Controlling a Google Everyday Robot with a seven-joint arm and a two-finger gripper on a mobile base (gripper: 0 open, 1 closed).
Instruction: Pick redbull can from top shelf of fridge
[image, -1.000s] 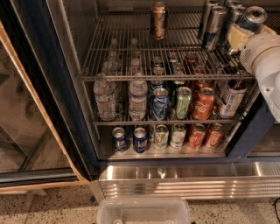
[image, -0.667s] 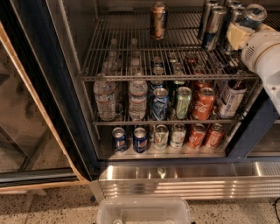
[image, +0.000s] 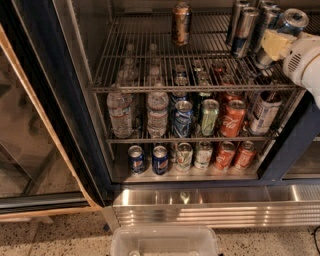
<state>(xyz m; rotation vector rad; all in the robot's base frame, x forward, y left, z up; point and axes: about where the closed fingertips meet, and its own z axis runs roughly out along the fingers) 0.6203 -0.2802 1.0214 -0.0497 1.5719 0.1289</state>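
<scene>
- Camera view: gripper (image: 274, 45) at right end of top shelf (image: 190, 88) in fridge (image: 294, 149), grip state not discernible.
- Redbull can (image: 290, 21) just behind gripper, among slim cans (image: 240, 27).

one view — high, tilted down into fridge (image: 210, 207); claw (image: 274, 44) upper right

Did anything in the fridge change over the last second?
The gripper at the top shelf's right end crept slightly toward the tall cans there. The can at the gripper has shifted a little; the brown can, bottles and lower cans stayed put.
</scene>
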